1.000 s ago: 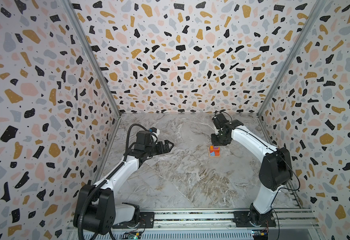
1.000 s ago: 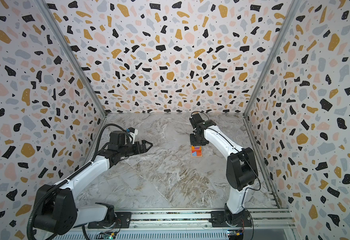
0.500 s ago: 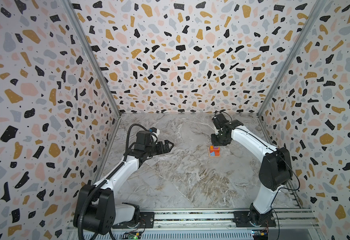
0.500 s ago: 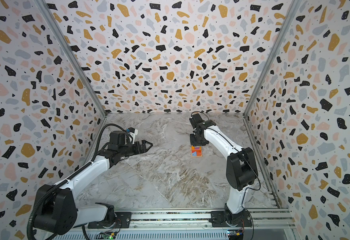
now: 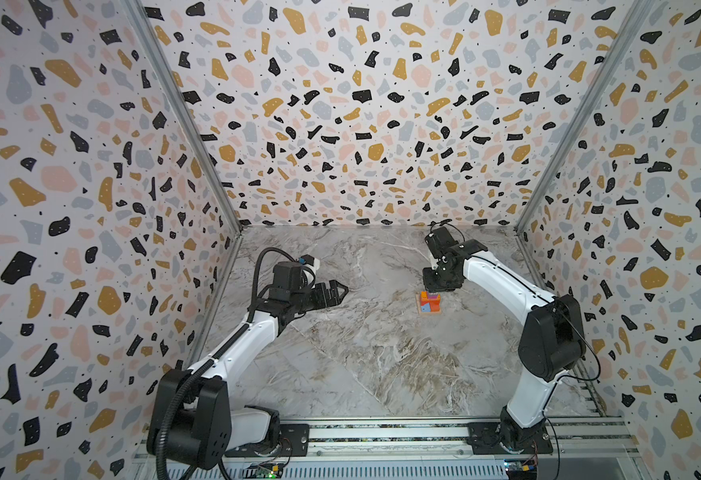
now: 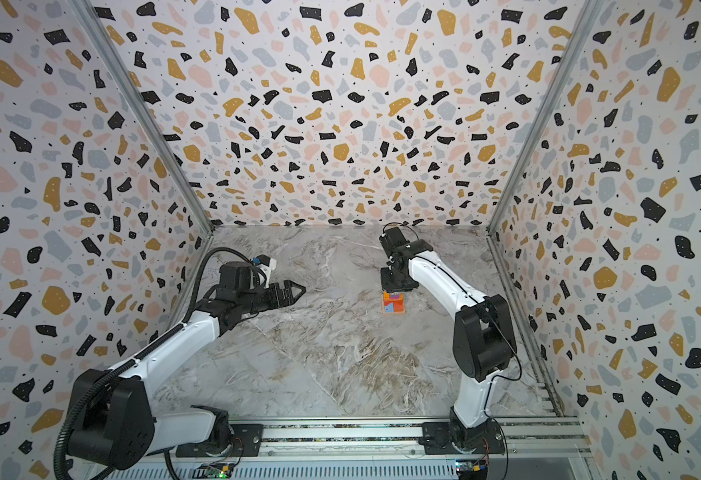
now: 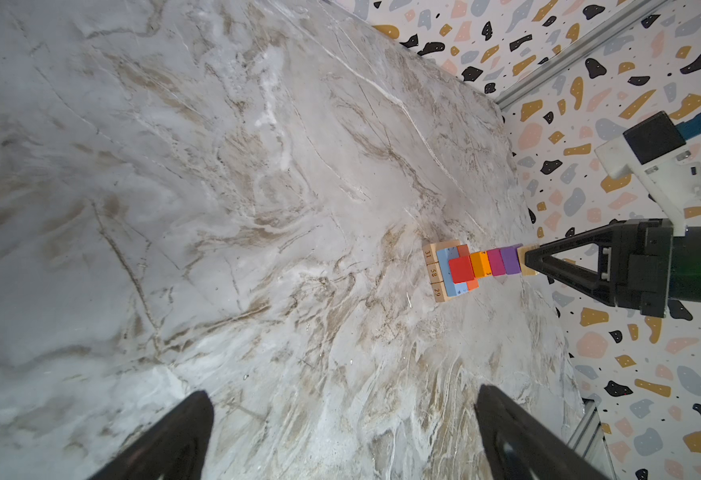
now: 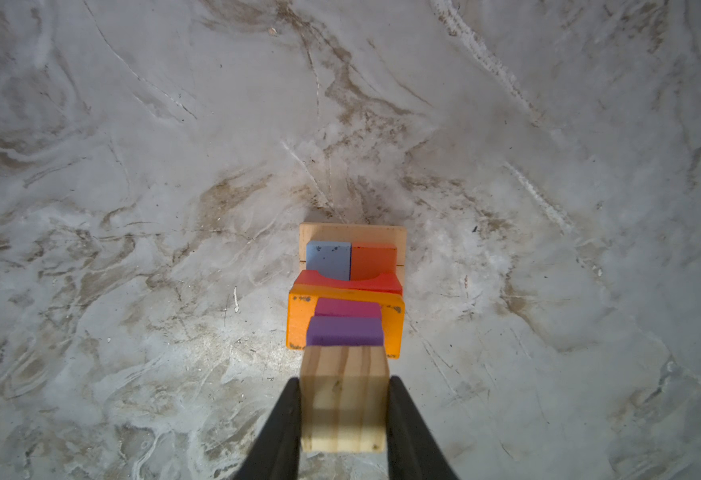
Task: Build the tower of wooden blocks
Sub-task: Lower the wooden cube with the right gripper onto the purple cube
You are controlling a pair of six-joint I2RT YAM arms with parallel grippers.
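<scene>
Two arms are sharing this desk (image 5: 340, 374), and nearly all the risk is sitting with one of them. Nearest, the marbled surface is lying bare of loose blocks, so the piece now in hand is looking like the last one.

Further in, on the left and well apart from the stack, the left fingers (image 7: 178, 436) are hanging spread wide and holding nothing. Only a sweep to the right would be endangering the build from that side.

Right of centre, the tower (image 5: 429, 303) is standing on its tan bars (image 7: 434, 272) and stepping up through blue and red to the orange block (image 8: 296, 328), the magenta block (image 8: 348, 308) and the purple block (image 8: 344, 332). Above it, reaching in from the far side, the right fingers (image 8: 284, 415) are pinching the tan cube (image 8: 342, 399) by two opposite faces, right at the purple block's top. Whether the cube is fully seated, I cannot tell.

Trouble would be coming from the release:
- If the cube is sitting off-centre or tilted, letting go would be sending it sliding off that narrow top.
- If one finger is parting later than the other, it would be dragging the cube sideways.
- Pressing down harder would be shoving the slim upper column.
- Leaving sideways instead of straight up would be clipping the purple and magenta blocks and toppling everything above the orange one.
</scene>
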